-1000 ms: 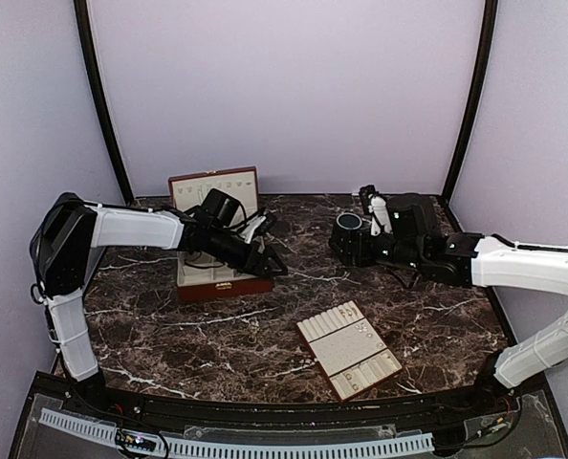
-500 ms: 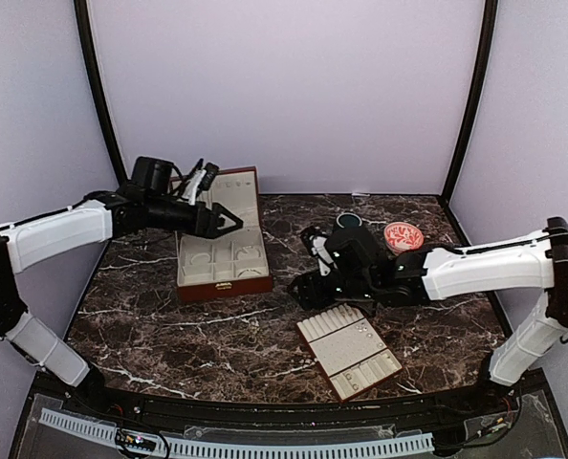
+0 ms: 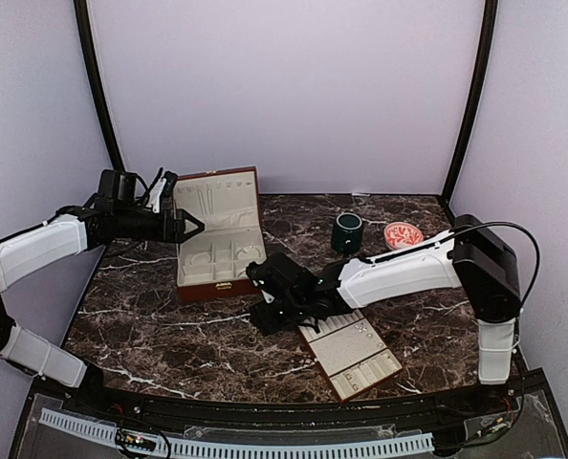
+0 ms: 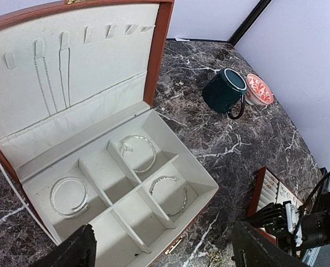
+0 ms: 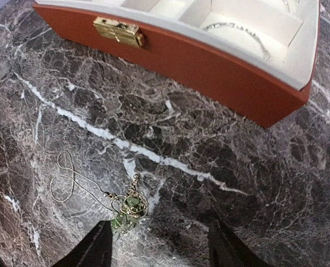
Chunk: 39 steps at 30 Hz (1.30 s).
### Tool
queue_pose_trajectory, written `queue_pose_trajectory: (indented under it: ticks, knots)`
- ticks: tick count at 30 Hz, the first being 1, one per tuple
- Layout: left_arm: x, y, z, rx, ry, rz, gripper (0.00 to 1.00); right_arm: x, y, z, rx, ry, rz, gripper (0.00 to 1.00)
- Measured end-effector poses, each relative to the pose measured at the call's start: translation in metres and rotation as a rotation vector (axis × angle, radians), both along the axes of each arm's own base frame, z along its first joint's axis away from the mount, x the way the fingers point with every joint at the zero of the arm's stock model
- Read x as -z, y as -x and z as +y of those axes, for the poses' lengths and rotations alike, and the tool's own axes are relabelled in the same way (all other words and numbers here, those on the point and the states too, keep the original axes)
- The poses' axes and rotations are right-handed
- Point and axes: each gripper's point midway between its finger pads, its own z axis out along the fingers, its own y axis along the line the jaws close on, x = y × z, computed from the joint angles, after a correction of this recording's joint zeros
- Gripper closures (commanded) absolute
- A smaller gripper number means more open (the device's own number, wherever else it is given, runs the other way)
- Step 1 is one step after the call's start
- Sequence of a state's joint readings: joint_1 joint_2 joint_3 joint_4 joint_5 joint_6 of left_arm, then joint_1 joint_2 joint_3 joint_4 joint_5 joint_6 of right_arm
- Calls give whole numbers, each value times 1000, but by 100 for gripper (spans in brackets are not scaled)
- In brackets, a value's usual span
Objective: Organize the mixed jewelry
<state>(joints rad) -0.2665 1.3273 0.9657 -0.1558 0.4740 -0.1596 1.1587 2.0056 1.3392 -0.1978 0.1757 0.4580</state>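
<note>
The jewelry shows as three silvery bangles (image 4: 137,153) in the compartments of the open red-brown box (image 3: 229,283), two fine chains (image 4: 48,83) hung in its lid, and a thin chain with a green wire-wrapped pendant (image 5: 126,208) lying on the marble in front of the box. Small pieces sit in the cream slotted tray (image 3: 349,349). My right gripper (image 5: 159,250) is open, low over the marble, with the pendant just inside its left finger (image 5: 95,247). My left gripper (image 4: 165,256) is open and empty, held above the box's left side.
A dark green mug (image 3: 347,232) and a small red patterned bowl (image 3: 402,234) stand at the back right. The right arm (image 3: 399,273) stretches across the table's middle, over the tray's far edge. Black frame posts stand at both back corners.
My right arm has swung from the mug at the back right to the marble in front of the box. My left gripper has pulled back and left, off the box.
</note>
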Motion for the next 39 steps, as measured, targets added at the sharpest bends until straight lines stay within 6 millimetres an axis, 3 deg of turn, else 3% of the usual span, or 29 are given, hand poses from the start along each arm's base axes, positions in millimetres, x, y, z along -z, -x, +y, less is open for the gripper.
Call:
queue_pose_trajectory:
  ticks: [9, 19, 21, 24, 27, 35, 39]
  knots:
    - [1, 0, 0, -1, -2, 3, 13, 25, 9, 6, -51, 43, 55, 59]
    - [1, 0, 1, -1, -5, 2, 13, 32, 15, 16, -100, 32, 88, 77]
    - [1, 0, 1, -1, -5, 2, 13, 33, 16, 18, -107, 27, 91, 78]
    - [1, 0, 1, -1, -5, 2, 13, 32, 18, 20, -117, 18, 99, 70]
    - [1, 0, 1, -1, -5, 3, 13, 32, 20, 22, -137, 10, 105, 71]
    - [3, 1, 1, 2, -7, 8, 14, 33, 20, 27, -148, -5, 102, 99]
    - [4, 3, -2, 19, 0, 6, 14, 30, 18, 26, -138, -10, 87, 100]
